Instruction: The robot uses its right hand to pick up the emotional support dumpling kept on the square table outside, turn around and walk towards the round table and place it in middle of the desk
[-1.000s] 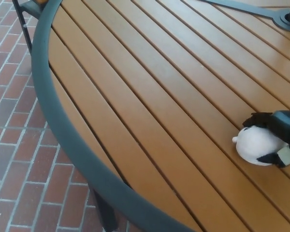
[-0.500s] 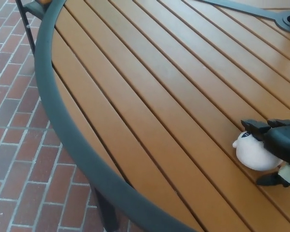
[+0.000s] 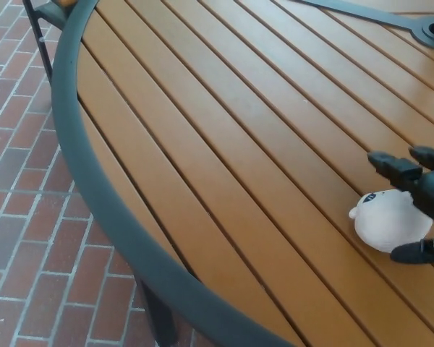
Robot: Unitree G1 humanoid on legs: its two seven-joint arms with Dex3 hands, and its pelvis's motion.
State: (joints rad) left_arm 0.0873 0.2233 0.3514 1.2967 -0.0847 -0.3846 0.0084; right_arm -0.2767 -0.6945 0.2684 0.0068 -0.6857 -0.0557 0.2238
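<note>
We see a big round table (image 3: 224,144) made of long orange-brown wooden boards that run from the upper left down to the lower right. A dark green rim (image 3: 94,181) curves around its edge on the left side of the frame. Under the rim, at the bottom, a dark table leg (image 3: 159,318) goes down to the ground. The ground is red brick paving (image 3: 22,217), and it fills the left side and the lower left corner.

The little white dumpling toy (image 3: 387,220) sits on the boards at the right side of the frame, a bit below the middle. It is round and soft, with a small bump on its left side and tiny dark marks on top.

Our right hand (image 3: 419,206) comes in from the right edge. It is black. Its fingers (image 3: 394,166) are spread wide, above and behind the toy. The thumb (image 3: 416,251) is low, at the toy's lower right. The toy lies between them, but the hand is not squeezing it. We cannot tell if the thumb touches it.

In the upper right corner is a dark metal base (image 3: 430,29) with a flat bar going left. In the upper left corner we see a thin dark chair frame (image 3: 40,36).

We do not see our left hand.
</note>
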